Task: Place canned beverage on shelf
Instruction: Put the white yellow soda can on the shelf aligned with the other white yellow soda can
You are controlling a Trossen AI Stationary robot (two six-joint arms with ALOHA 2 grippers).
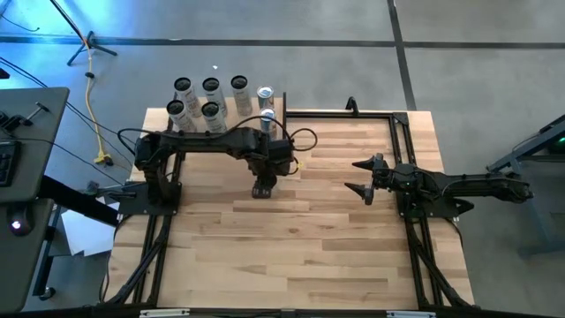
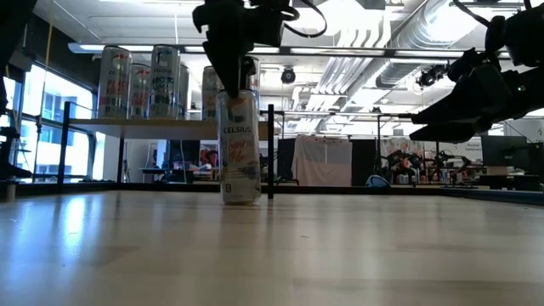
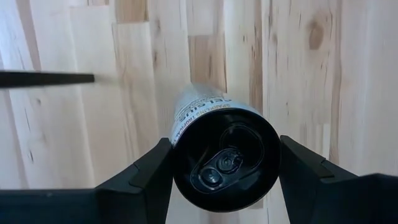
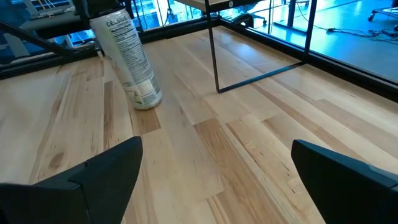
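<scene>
While the plank tabletop (image 1: 291,238) spreads beneath both arms, the shelf (image 2: 161,123) stands at its far left corner, carrying several tall cans (image 1: 210,87). The left claw (image 3: 225,171) is clamped from above on the top of a white canned beverage (image 2: 239,146), which stands upright on the tabletop just in front of the shelf. The right claw (image 1: 364,177) hovers with its fingers spread wide and empty, well apart from the can on the right side.
</scene>
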